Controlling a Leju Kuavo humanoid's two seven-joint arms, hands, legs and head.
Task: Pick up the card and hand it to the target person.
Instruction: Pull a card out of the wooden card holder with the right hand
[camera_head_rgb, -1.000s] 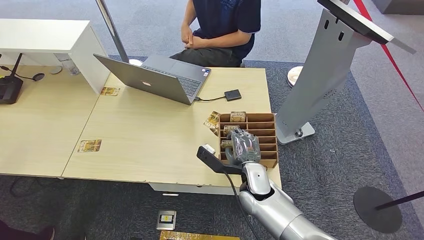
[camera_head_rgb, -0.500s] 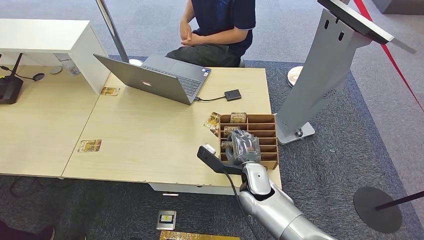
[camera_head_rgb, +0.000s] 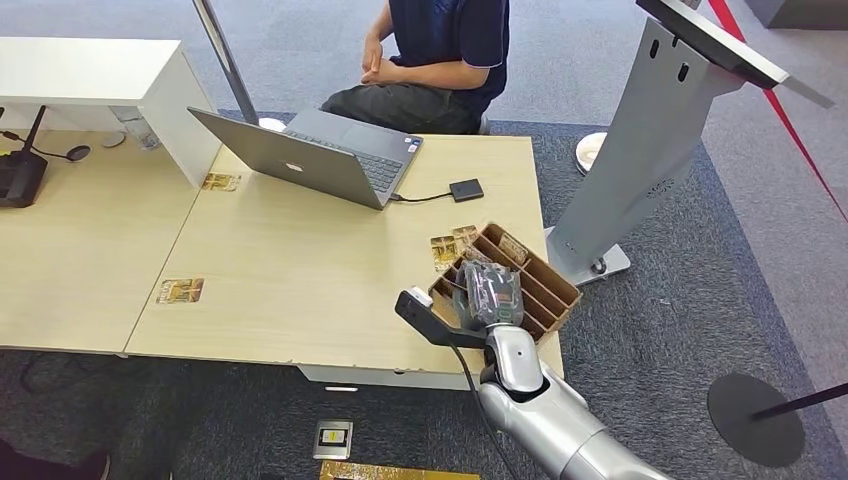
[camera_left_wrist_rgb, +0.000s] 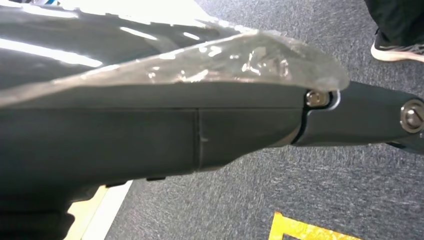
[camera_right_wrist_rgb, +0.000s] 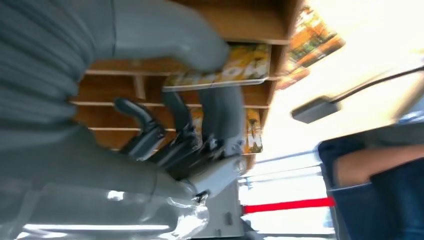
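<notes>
A brown slotted box (camera_head_rgb: 560, 290) sits askew near the table's right front corner, with printed cards in some slots (camera_head_rgb: 513, 248). My right hand (camera_head_rgb: 492, 292) reaches down into it. In the right wrist view, which is blurred, the thumb (camera_right_wrist_rgb: 165, 35) lies on a yellow card (camera_right_wrist_rgb: 235, 62) standing in a slot. The dark fingers (camera_right_wrist_rgb: 220, 115) lie over a second card (camera_right_wrist_rgb: 252, 132). Whether a card is gripped is unclear. The person (camera_head_rgb: 440, 40) sits behind the table with hands clasped. In the left wrist view my left hand (camera_left_wrist_rgb: 150, 135) is a dark close-up shape above grey carpet.
Loose cards (camera_head_rgb: 450, 245) lie on the table beside the box, and others lie further left (camera_head_rgb: 180, 290) (camera_head_rgb: 220, 182). An open laptop (camera_head_rgb: 320, 155) and a small black device (camera_head_rgb: 465, 189) sit near the person. A grey kiosk stand (camera_head_rgb: 640, 150) rises right of the table.
The slotted box has swung from square with the table to a diagonal, with my right hand still in it. The loose cards beside it shifted. The person leaned a little to the left.
</notes>
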